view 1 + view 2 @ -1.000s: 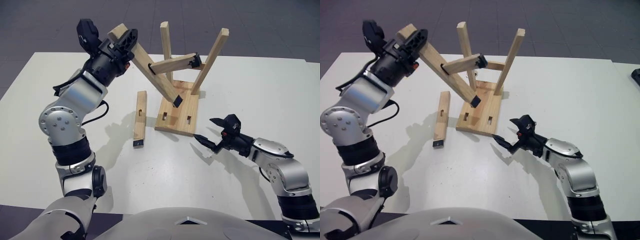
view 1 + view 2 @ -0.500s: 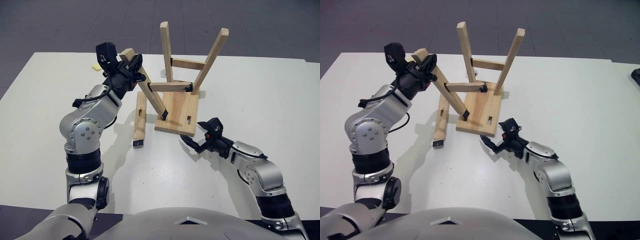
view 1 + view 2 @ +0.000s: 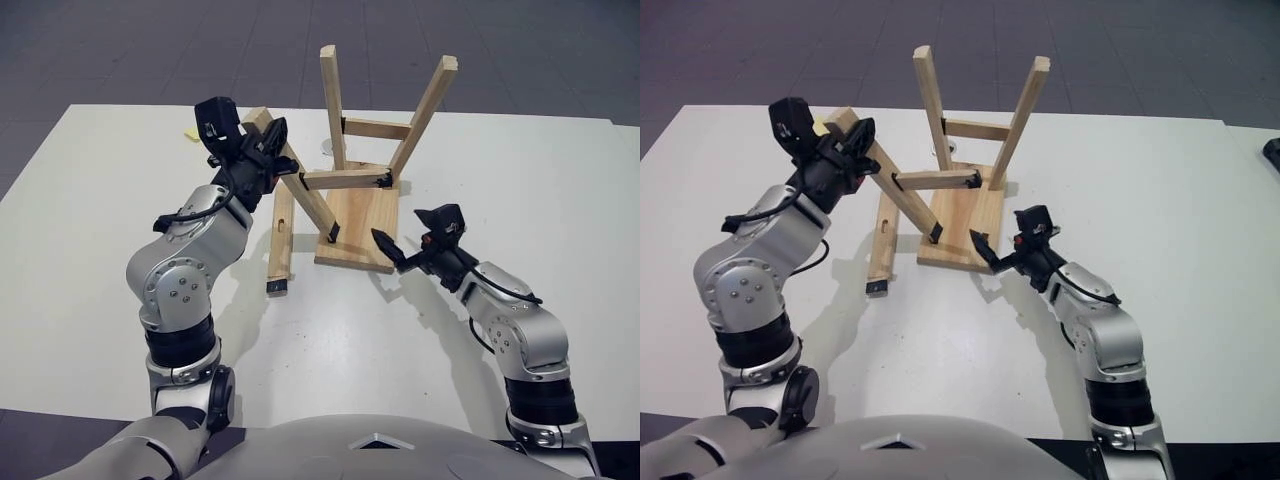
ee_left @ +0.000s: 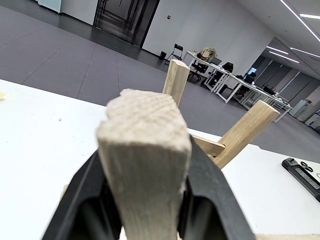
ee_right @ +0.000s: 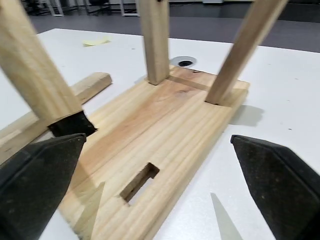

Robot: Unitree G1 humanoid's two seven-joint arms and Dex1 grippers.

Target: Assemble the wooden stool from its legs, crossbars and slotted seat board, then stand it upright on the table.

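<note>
Pressed against both sides of a slanting leg [image 4: 145, 165] near its top end: left fingers [image 4: 82, 197], pinching the wood and holding it raised off the tabletop [image 3: 100, 220]. Down the leg from that grip, its black-capped lower end at the edge of the slotted seat board [image 3: 362, 225] on the left fingers' side; cannot tell whether touching. Fixed partway along the held leg, 1 long crossbar [image 3: 345, 179], running level toward the right fingers' side.

Below the left fingers, flat on the tabletop near the board, 1 loose leg [image 3: 281, 240] with slots cut in it. Past the left fingers, farther out on the tabletop, a small yellow note [image 3: 190, 133].

Spread wide and holding nothing: right fingers [image 5: 280, 170], low over the tabletop, tips pointing at the board's near edge. Just ahead of them, an open slot [image 5: 140, 181] in the board. Beyond the right fingers, 2 upright legs [image 3: 332, 100] standing on the board's far end, leaning apart, joined by 1 short crossbar [image 3: 378, 128].
</note>
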